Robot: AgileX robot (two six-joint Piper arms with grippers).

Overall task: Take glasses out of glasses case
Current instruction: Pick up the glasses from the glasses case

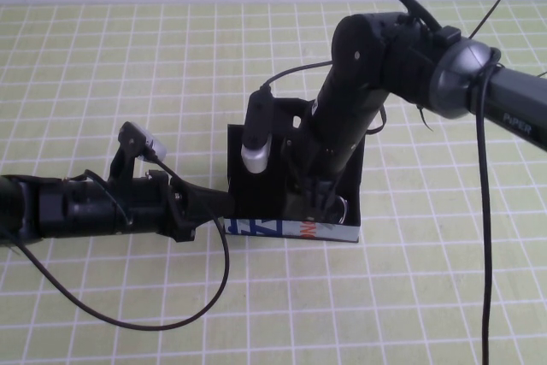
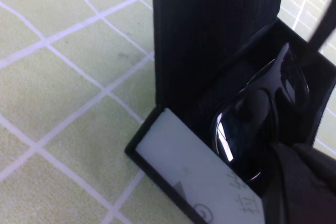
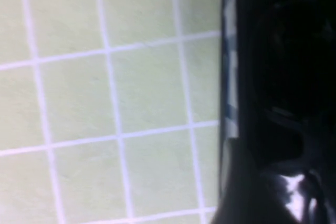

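The glasses case (image 1: 291, 230) stands open mid-table, its lid (image 1: 239, 168) upright at the back and its white printed front towards me. In the left wrist view the black glasses (image 2: 257, 119) lie inside the case (image 2: 194, 171). A lens rim glints in the high view (image 1: 343, 208). My left gripper (image 1: 220, 204) is at the case's left end, shut on its wall, and shows dark in its wrist view (image 2: 302, 182). My right gripper (image 1: 316, 201) reaches down into the case, open around the glasses. Its wrist view (image 3: 273, 198) is dark and blurred beside the case's edge (image 3: 228, 77).
A green cloth with a white grid (image 1: 102, 66) covers the whole table. A black cable (image 1: 171, 318) from the left arm loops over the cloth in front of the case. The right arm (image 1: 444, 66) crosses above the table's back right.
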